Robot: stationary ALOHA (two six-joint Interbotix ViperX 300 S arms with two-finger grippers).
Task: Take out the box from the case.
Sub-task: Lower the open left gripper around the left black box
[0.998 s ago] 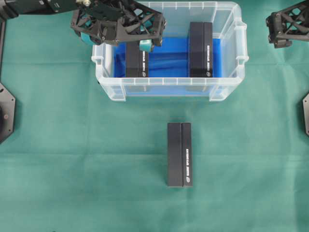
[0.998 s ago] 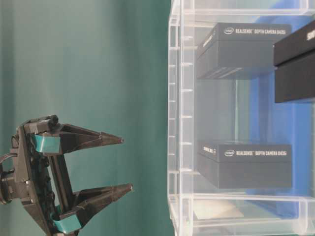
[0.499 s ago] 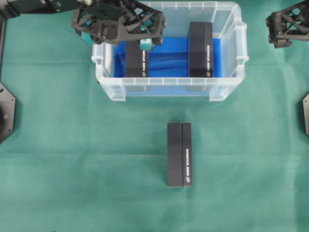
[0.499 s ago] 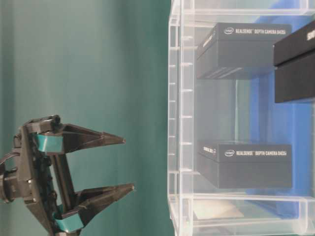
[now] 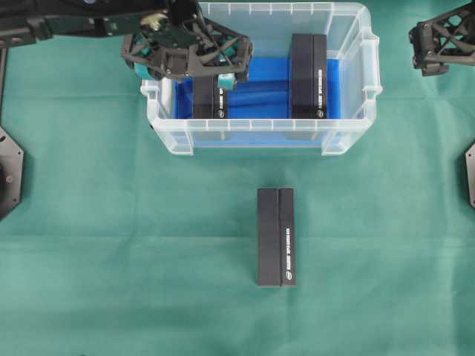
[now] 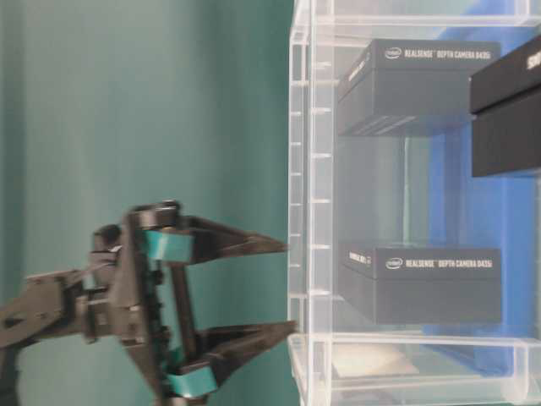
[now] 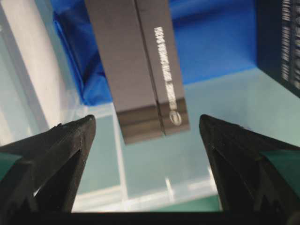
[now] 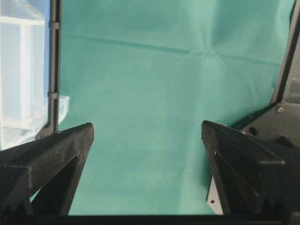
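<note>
Left claw (image 5: 194,53) spread wide, empty, over the left box (image 5: 208,93) inside the case (image 5: 261,135): approach step. Next: descend, straddle box, close. Right claw (image 5: 438,41) spread wide, parked clear of the case.

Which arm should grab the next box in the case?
Left. Its open claw hangs over the case, with the left-hand box lined up between its fingers in the wrist view. The right claw, also open, sits off to the side over bare cloth.

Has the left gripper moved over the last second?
Yes. In the table-level view the left gripper has advanced rightward, its tips now at the case wall.
</note>
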